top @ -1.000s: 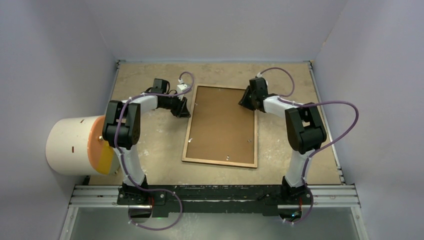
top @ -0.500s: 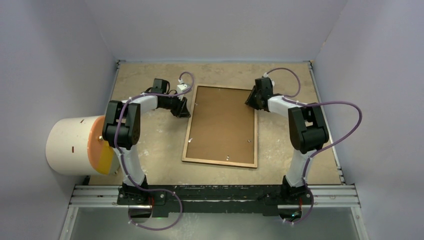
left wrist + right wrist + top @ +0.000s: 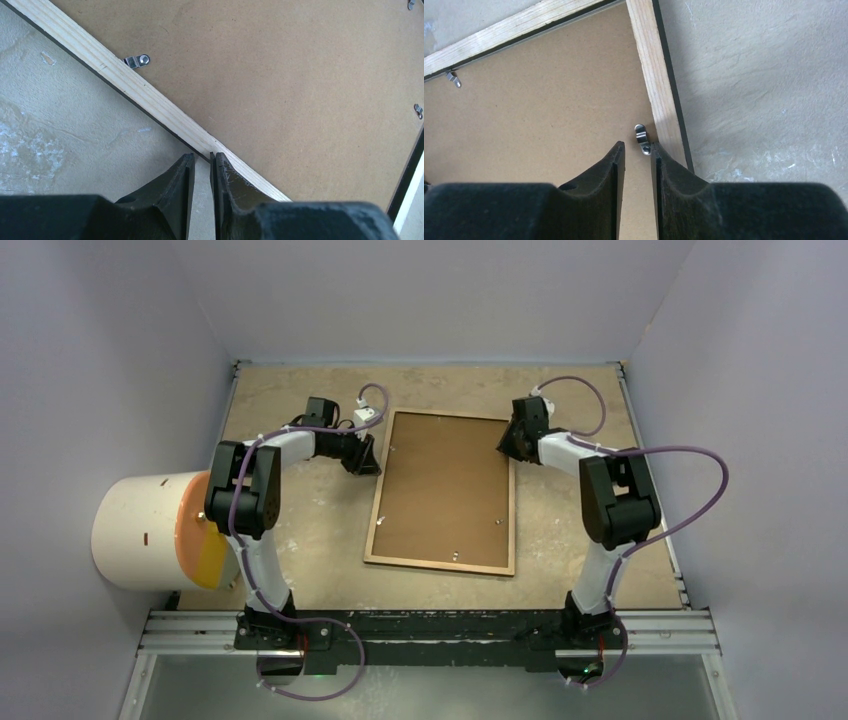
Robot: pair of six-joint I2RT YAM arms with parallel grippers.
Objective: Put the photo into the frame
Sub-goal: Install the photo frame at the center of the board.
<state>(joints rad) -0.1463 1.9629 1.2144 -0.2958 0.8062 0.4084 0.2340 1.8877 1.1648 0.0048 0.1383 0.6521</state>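
A: Where is the frame [image 3: 440, 566]?

B: It lies flat in the middle of the tabletop [image 3: 300, 530] with its back up. Its long sides run from the far edge toward the near edge, slightly askew. A brown backing board [image 3: 445, 485] fills it.

A: And the left gripper [image 3: 370, 465]?

B: It is low at the frame's long rail on the side facing the tabletop's left edge, up toward the far end. In the wrist view the left gripper [image 3: 201, 157] is closed to a narrow slit with nothing in it. One fingertip sits over the wood rail and the other over bare tabletop just outside it. A small metal clip [image 3: 137, 60] lies further along that rail, apart from the fingers [image 3: 175, 185].

A: Is it touching the rail?

B: I cannot tell from that angle; it looks very close.

A: What about the right gripper [image 3: 507, 447]?

B: It is at the opposite long rail, near the frame's far corner on the side of the tabletop's right edge. The right gripper [image 3: 638, 145] is also drawn nearly together and grasps nothing. A metal clip [image 3: 641, 137] sits right at the tip of the finger nearest the rail, apparently touching it. The other finger is over the backing board.

A: Anything else around?

B: A white cylinder with an orange end [image 3: 150, 530] lies beyond the tabletop's left edge.
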